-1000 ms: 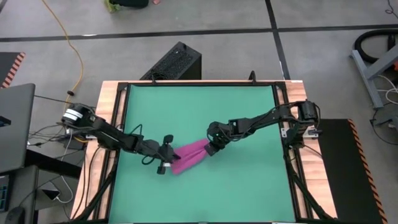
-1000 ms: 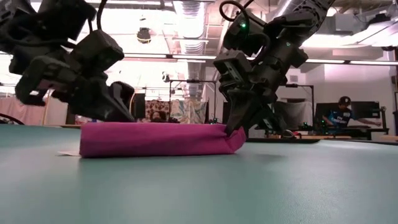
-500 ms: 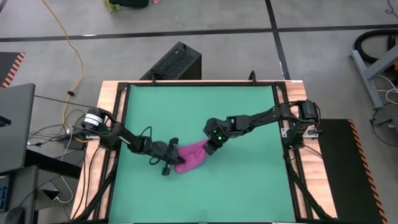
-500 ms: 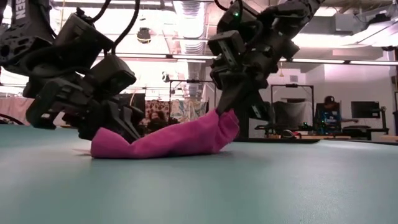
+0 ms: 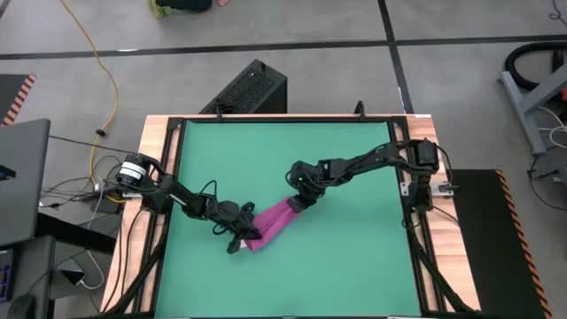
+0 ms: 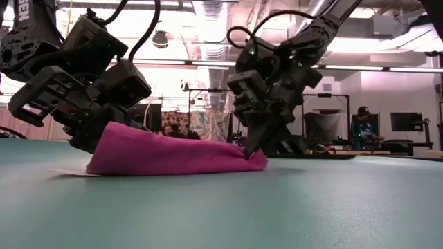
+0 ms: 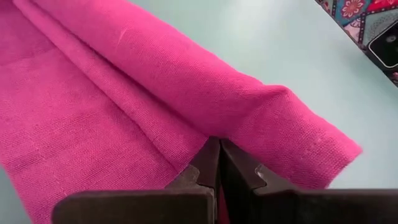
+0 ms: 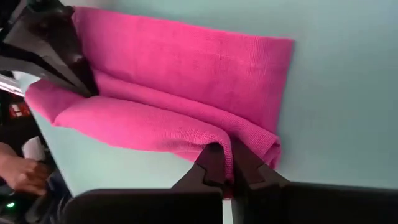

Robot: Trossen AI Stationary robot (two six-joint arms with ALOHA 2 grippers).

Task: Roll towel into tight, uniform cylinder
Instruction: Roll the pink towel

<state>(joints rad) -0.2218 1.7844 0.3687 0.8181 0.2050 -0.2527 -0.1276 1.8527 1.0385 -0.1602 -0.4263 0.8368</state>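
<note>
The towel (image 5: 273, 223) is lying as a narrow, partly rolled strip on the green mat (image 5: 354, 257), a little below the mat's middle in the high view, slanting from lower left to upper right. It is stretching between the two grippers — the left gripper (image 5: 241, 234) is gripping its lower-left end and the right gripper (image 5: 297, 204) its upper-right end. In the left wrist view the left fingers (image 7: 208, 163) are pressing together, pinching a fold of the pink cloth (image 7: 124, 99). In the right wrist view the right fingers (image 8: 219, 160) are likewise squeezing shut on a rolled edge of the towel (image 8: 174, 99).

In the low view the towel (image 6: 173, 153) is resting flat on the mat at the right end, while the left end is sitting slightly raised in the left gripper (image 6: 93, 138). A thin white bit is showing at the mat under that raised end, too small to identify. From above, both gripper tips are hiding the towel's ends, and how tightly it is rolled cannot be judged.

The left arm (image 5: 168, 190) is reaching in low from the mat's left edge, and the right arm (image 5: 372, 159) is stretching diagonally from the right edge — its gripper (image 6: 252, 138) is pointing steeply down at the cloth.
</note>
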